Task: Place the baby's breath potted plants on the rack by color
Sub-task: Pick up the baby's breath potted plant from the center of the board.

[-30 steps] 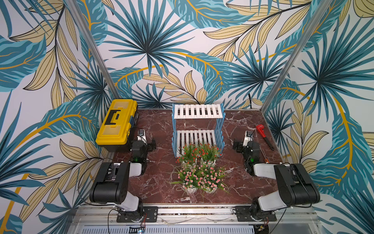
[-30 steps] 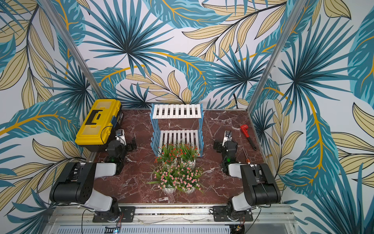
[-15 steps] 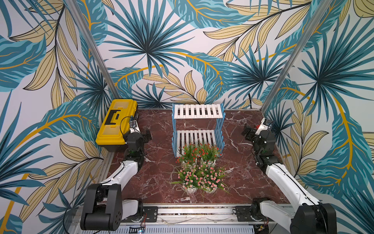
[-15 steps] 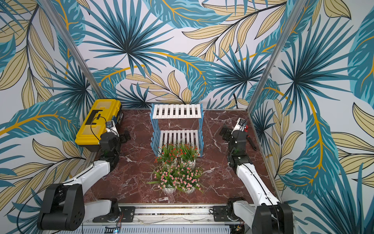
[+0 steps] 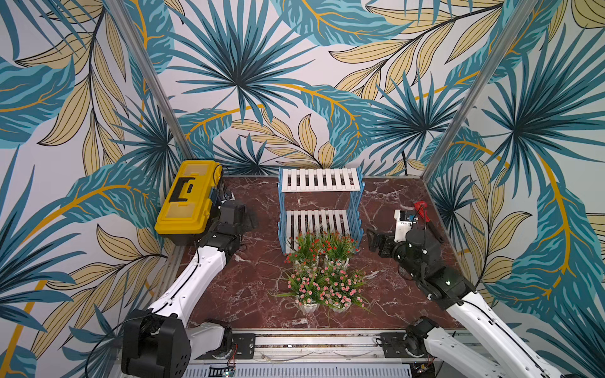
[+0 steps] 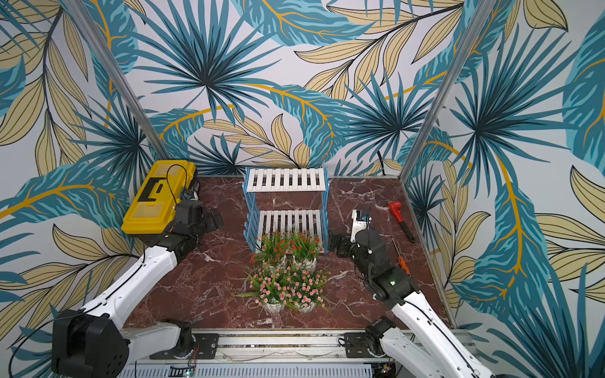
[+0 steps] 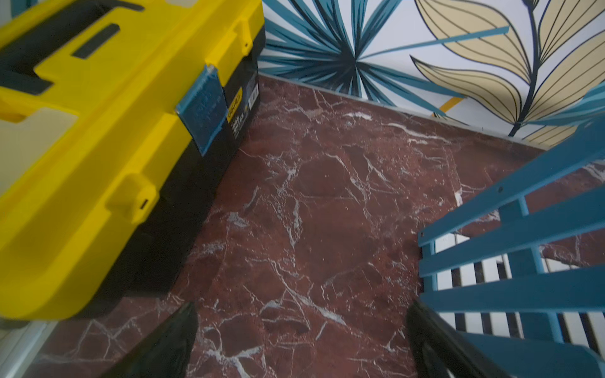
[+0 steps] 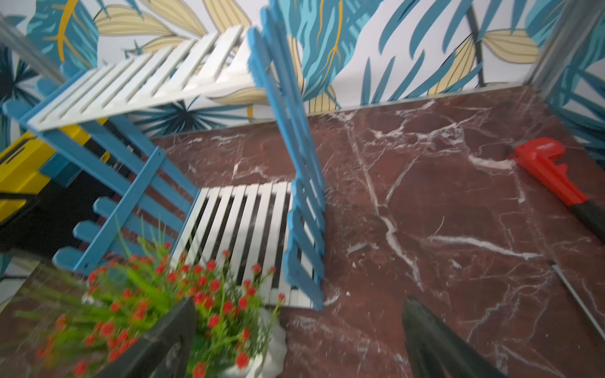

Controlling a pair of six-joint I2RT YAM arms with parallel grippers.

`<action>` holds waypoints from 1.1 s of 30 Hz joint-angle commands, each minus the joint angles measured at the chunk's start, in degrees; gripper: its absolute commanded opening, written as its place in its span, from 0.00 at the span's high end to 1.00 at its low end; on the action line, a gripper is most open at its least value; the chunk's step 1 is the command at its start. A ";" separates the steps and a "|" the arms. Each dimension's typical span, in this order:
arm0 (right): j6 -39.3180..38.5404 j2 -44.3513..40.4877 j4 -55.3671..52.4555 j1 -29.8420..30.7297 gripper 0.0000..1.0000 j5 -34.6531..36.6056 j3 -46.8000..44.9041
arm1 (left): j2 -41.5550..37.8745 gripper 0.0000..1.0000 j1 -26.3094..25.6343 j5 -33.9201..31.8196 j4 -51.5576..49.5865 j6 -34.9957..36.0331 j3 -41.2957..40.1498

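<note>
Since nothing is shelved yet, all four baby's breath potted plants are found clustered on the table just before the rack. The red pair is nearest its lower tier and the pink pair in front. The left gripper and right gripper are held wide and empty either side of the rack. The right is judged better placed for the red pair.

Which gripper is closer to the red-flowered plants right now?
Right. The right gripper sits just beside the red-flowered plants, at a front corner of the rack. The left gripper is farther off, next to the yellow toolbox, past the rack's other side.
</note>
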 commanded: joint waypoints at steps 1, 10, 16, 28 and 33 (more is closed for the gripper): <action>4.75 -3.57 -10.80 6.91 0.04 6.09 -1.53 | -2.41 0.01 -1.55 -0.67 -4.06 -3.02 0.87; 8.95 1.70 -23.62 30.51 0.04 16.34 4.12 | -3.51 0.01 -2.14 0.52 -4.18 -4.12 -0.03; 17.05 3.01 -27.37 45.52 0.04 22.43 3.29 | -5.91 0.01 -2.14 0.92 -4.16 -4.44 -1.23; 35.65 4.49 -23.14 63.33 0.04 21.79 -6.26 | -7.55 0.01 -2.07 0.65 -4.09 -4.09 -1.34; 35.99 10.33 -21.62 64.86 0.03 20.60 -7.49 | -7.05 0.00 -2.11 1.10 -4.11 -4.64 -1.52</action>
